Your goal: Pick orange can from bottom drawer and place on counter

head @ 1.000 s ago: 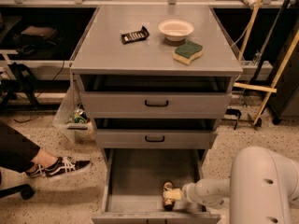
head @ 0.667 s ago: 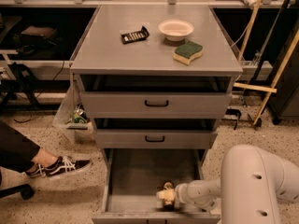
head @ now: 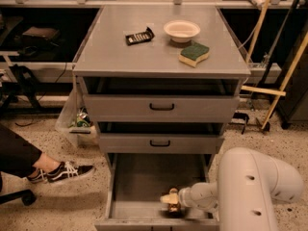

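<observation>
- Around the jaws lies the bottom drawer (head: 137,186), pulled well out from the cabinet; its flat grey floor is bare apart from the orange can (head: 173,208)
- That orange can sits near the drawer's front wall, right of the middle, and shows only as a small dark bronze shape directly at the jaws
- Low over the drawer floor, the jaws hang at the end of the white arm (head: 250,186), which extends in from the right; their pale tips sit against the top of the can, and I cannot tell whether they are clenched on it or released
- Just above the jaws is the middle drawer (head: 161,142), with the top drawer (head: 161,107) above that, each with a black handle; a dark gap shows over each front, and what is inside is hidden in shadow
- High above and behind the jaws, the desk (head: 120,57) carries three things: a white bowl (head: 182,30) with nothing visible in it, a green-and-yellow sponge (head: 194,54) just in front of the bowl, and a black flat object (head: 139,36) to the bowl's left
- Left of the jaws and well apart, a black shoe (head: 62,172) with white laces rests on the speckled floor, and a clear plastic bag (head: 77,121) leans beside the cabinet
</observation>
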You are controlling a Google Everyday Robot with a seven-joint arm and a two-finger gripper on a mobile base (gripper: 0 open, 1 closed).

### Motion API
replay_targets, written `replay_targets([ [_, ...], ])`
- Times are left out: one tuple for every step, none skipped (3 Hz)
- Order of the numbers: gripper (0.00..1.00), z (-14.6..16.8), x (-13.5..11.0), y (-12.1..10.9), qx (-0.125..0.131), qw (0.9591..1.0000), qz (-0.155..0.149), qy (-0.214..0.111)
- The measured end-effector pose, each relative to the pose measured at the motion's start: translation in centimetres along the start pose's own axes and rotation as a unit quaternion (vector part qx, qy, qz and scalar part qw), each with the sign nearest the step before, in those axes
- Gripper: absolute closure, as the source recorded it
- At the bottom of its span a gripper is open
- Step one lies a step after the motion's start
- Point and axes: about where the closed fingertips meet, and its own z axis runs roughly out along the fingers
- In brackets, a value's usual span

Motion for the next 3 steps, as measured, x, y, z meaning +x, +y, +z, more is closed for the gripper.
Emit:
replay_targets([
  [0.0, 4.5, 0.9, -0.3, -0.007, 0.9989, 0.028, 0.038],
  [0.0, 5.3, -1.1, -0.8, -0.007, 0.9992, 0.03, 0.024],
  [0.19, 5.3, -1.1, -0.8, -0.007, 0.9992, 0.03, 0.024],
])
